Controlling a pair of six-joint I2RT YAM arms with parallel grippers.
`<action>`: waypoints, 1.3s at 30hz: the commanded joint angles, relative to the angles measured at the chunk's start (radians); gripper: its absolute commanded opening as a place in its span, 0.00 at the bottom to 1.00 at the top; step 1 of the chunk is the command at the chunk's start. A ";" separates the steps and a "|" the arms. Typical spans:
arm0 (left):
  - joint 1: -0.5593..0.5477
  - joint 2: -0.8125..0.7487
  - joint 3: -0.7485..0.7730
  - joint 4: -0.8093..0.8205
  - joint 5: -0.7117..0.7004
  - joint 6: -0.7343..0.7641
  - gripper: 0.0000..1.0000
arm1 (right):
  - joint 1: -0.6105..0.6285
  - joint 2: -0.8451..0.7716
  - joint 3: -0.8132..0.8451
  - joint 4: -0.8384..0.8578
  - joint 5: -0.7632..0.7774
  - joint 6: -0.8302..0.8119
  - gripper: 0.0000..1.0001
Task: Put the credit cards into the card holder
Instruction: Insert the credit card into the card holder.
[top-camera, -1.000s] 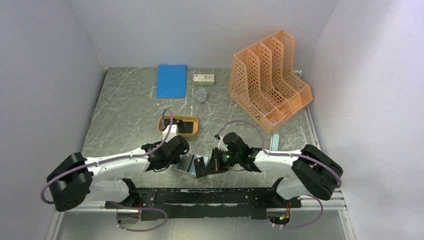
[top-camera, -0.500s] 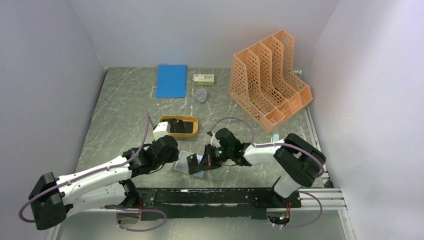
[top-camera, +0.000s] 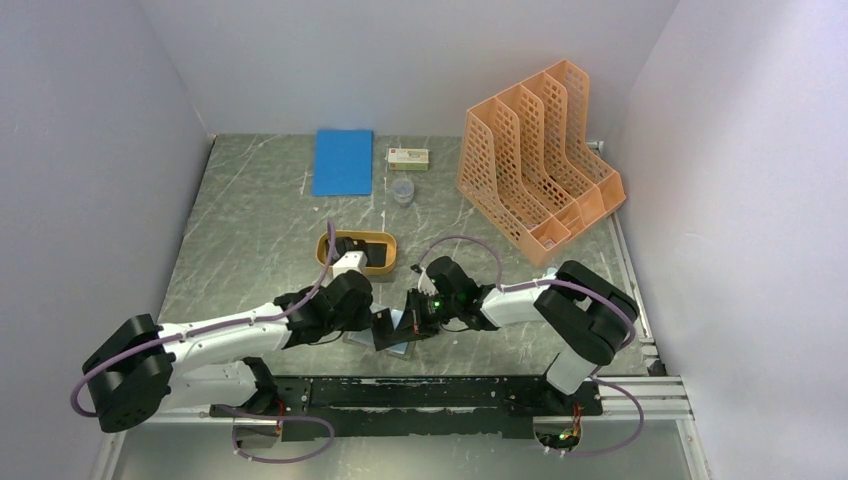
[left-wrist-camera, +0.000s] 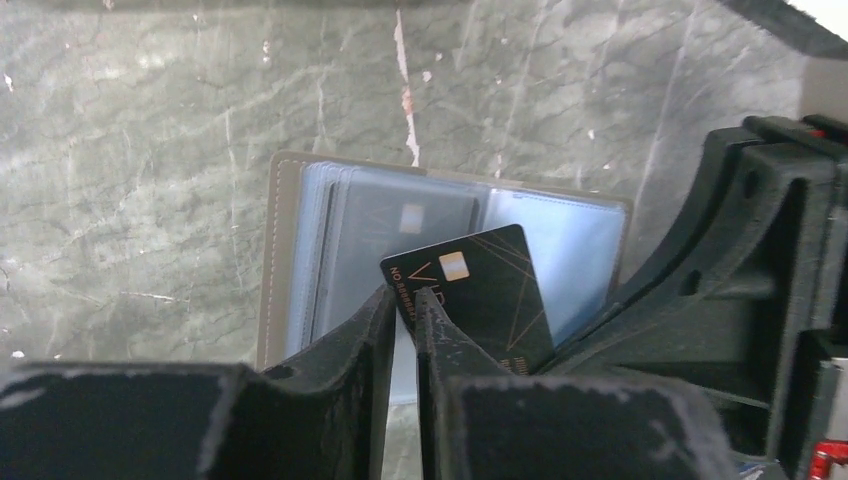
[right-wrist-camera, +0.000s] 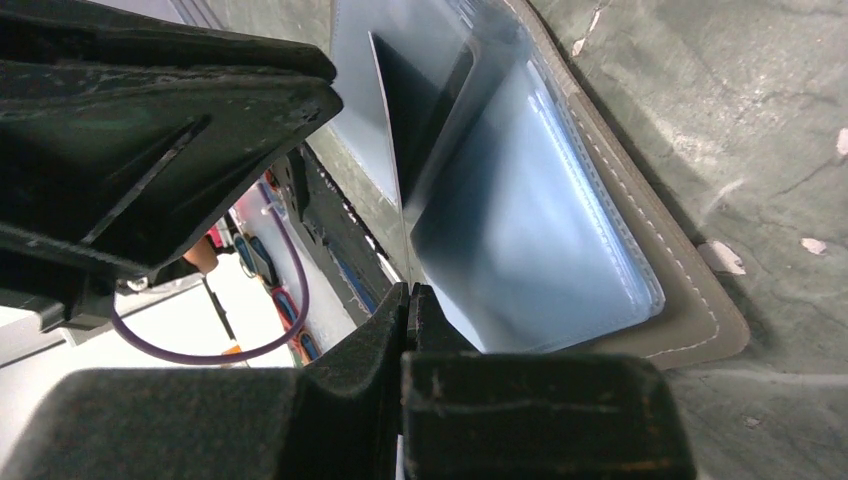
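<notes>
The card holder (left-wrist-camera: 268, 260) lies open on the marble table, grey-brown border around bluish clear sleeves; one dark card (left-wrist-camera: 400, 225) sits inside a sleeve. My left gripper (left-wrist-camera: 405, 297) is nearly shut and still closing, beside the corner of a black credit card (left-wrist-camera: 490, 290) with a gold chip, held tilted over the open sleeves. My right gripper (right-wrist-camera: 408, 290) is shut on the black card, holding it over the card holder (right-wrist-camera: 690, 310). From above, both grippers, left (top-camera: 378, 322) and right (top-camera: 412, 318), meet over the holder (top-camera: 397, 347) near the table's front edge.
An orange oval tray (top-camera: 390, 268) with something dark in it stands just behind the left gripper. At the back are a blue notebook (top-camera: 342, 162), a small box (top-camera: 409, 156) and a clear cup (top-camera: 402, 190). An orange file rack (top-camera: 535, 160) fills the back right.
My left gripper has moved right, over the card holder, and narrowed beside the black card. The right gripper shifted left early on and has stayed shut on the black card.
</notes>
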 joint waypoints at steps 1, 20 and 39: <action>0.006 0.032 -0.023 0.025 0.004 -0.023 0.16 | 0.000 0.000 0.012 -0.017 0.017 -0.003 0.00; 0.017 0.064 -0.107 -0.028 -0.075 -0.153 0.05 | 0.001 -0.213 -0.113 -0.071 0.049 0.002 0.00; 0.017 0.025 -0.111 -0.068 -0.075 -0.163 0.05 | -0.002 -0.076 -0.130 0.134 -0.035 0.095 0.00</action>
